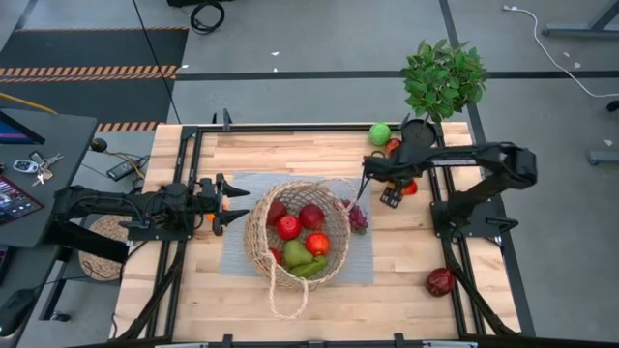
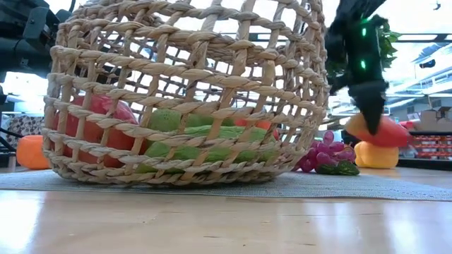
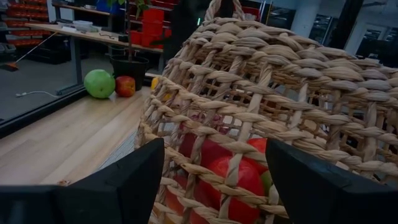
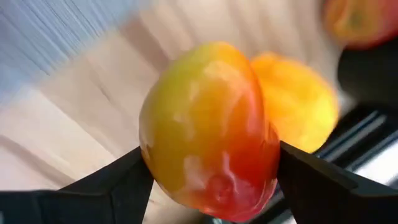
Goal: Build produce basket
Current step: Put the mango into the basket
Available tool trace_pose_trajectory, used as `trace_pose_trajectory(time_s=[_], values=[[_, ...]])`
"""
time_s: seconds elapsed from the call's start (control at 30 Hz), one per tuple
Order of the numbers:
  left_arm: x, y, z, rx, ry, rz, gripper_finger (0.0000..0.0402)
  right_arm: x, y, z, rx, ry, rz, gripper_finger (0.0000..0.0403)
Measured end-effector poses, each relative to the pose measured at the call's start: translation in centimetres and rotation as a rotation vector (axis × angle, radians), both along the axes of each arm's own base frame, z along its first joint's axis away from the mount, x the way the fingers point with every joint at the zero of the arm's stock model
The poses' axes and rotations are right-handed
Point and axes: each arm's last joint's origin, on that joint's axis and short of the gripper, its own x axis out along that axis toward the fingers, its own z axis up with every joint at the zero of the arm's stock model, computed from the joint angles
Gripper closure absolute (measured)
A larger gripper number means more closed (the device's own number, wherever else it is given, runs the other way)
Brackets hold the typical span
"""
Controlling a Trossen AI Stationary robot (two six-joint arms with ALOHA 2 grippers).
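The yellow-red mango (image 4: 211,127) sits between the right gripper (image 4: 211,180)'s 2 fingers, which squeeze its sides. It hangs just above the worktop (image 1: 406,271), right of the basket (image 1: 259,232). The basket lies left of it. The left gripper (image 1: 232,204), fingers apart, waits beside the basket's other side.

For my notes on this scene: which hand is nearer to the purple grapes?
The right hand. It hangs just beyond the grapes, on the plant side, closed on a yellow-red fruit. The left hand is open on the far side of the basket.
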Motion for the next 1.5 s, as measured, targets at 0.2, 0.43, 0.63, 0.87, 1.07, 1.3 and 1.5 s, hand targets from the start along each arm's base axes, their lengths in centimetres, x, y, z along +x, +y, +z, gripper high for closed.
trace_pose_trajectory(time_s=[0.2, 0.43, 0.63, 0.87, 1.07, 1.3, 1.5], values=[[0.0, 0.0, 0.0, 0.0, 0.001, 0.0, 0.0115, 0.2, 0.5, 6.3, -0.173, -0.393, 0.006, 0.0096], [0.0, 0.0, 0.0, 0.0, 0.001, 0.0, 0.0115, -0.4, 2.1, 13.7, -0.423, -0.994, 0.036, 0.0096], [0.0, 0.0, 0.0, 0.0, 0.0, 0.0, 0.0115, -0.9, 3.7, 17.7, -0.556, -1.361, 0.138, 0.0096], [0.0, 0.0, 0.0, 0.0, 0.0, 0.0, 0.0115, 1.1, 5.6, 18.5, -0.506, -1.594, 0.266, 0.0096], [0.0, 0.0, 0.0, 0.0, 0.001, 0.0, 0.0115, 4.8, 8.3, 18.1, -0.404, -1.76, 0.419, 0.0096], [0.0, 0.0, 0.0, 0.0, 0.001, 0.0, 0.0115, 7.2, 11.5, 17.3, -0.33, -1.676, 0.526, 0.0096], [0.0, 0.0, 0.0, 0.0, 0.001, 0.0, 0.0115, 8.8, 14.7, 15.8, -0.254, -1.543, 0.585, 0.0096]])
